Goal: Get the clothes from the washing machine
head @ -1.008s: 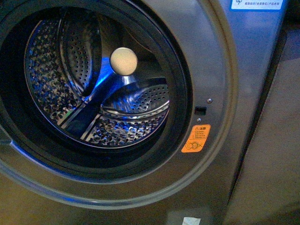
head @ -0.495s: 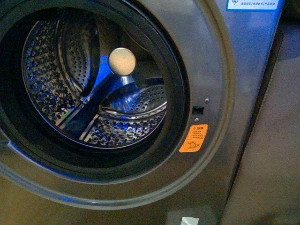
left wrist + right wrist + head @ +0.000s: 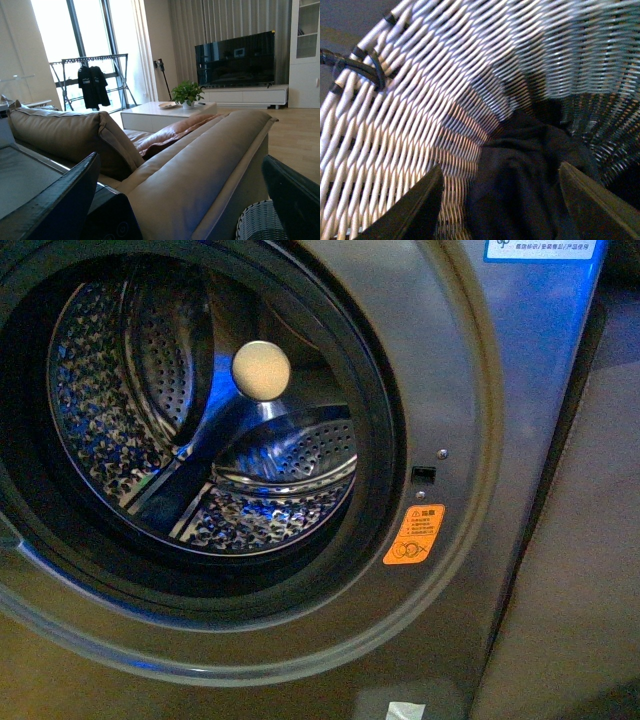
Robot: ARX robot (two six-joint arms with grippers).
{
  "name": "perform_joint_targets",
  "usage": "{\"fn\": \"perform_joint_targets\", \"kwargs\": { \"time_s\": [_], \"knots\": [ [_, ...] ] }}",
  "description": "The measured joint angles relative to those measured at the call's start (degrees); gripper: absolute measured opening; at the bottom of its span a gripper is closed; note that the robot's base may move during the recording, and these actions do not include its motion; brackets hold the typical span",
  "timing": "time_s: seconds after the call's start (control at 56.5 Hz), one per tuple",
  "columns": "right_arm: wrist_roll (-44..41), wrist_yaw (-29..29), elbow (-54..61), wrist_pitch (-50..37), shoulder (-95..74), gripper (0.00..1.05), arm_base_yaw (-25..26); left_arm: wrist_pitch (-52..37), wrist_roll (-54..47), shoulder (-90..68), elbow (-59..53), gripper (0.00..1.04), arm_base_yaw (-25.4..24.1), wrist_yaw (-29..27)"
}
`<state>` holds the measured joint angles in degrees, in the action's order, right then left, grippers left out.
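- Front cam: washing machine (image 3: 470, 390) fills the view, grey metallic front, porthole wide open to the perforated steel drum (image 3: 150, 390). Pale round disc (image 3: 261, 370) at the drum's back, blue glints on the metal. No fabric visible in the drum.
- Orange warning sticker (image 3: 415, 534) just right of the black porthole rim, small latch slot (image 3: 424, 474) above it. Neither of my arms shows in this cam.
- R wrist cam: my right gripper (image 3: 502, 202) hangs inside the woven basket (image 3: 420, 115), fingers spread wide w/ nothing between them.
- The clothes (image 3: 525, 175), dark navy, near-black, lie limp at the basket's bottom against its wall, directly under the spread fingers. Can't tell if fingertips touch the fabric.
- L wrist cam: my left gripper (image 3: 185, 200) also spread apart, empty, pointing over a tan sofa (image 3: 200, 160) into a living room w/ TV (image 3: 235, 59) & white coffee table (image 3: 160, 112). Bit of basket rim at the frame edge near one finger.
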<state>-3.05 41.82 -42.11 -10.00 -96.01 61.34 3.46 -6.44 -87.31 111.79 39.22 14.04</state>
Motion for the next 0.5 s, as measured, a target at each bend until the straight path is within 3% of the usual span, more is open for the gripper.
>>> {"fn": "perform_joint_targets", "kwargs": {
  "time_s": [0.142,0.318,0.495],
  "knots": [
    [1.75,1.27,-0.15,-1.03,1.92,0.99,-0.04,0.0,0.0,0.0,0.02,0.98,0.02,0.02],
    [7.04,5.88,-0.15,-6.8,12.85,0.97,-1.03,0.0,0.0,0.0,0.02,0.98,0.02,0.0],
    [16.68,1.99,-0.17,-17.46,28.3,0.97,-9.27,0.0,0.0,0.0,0.04,0.98,0.02,0.0]
  ]
}}
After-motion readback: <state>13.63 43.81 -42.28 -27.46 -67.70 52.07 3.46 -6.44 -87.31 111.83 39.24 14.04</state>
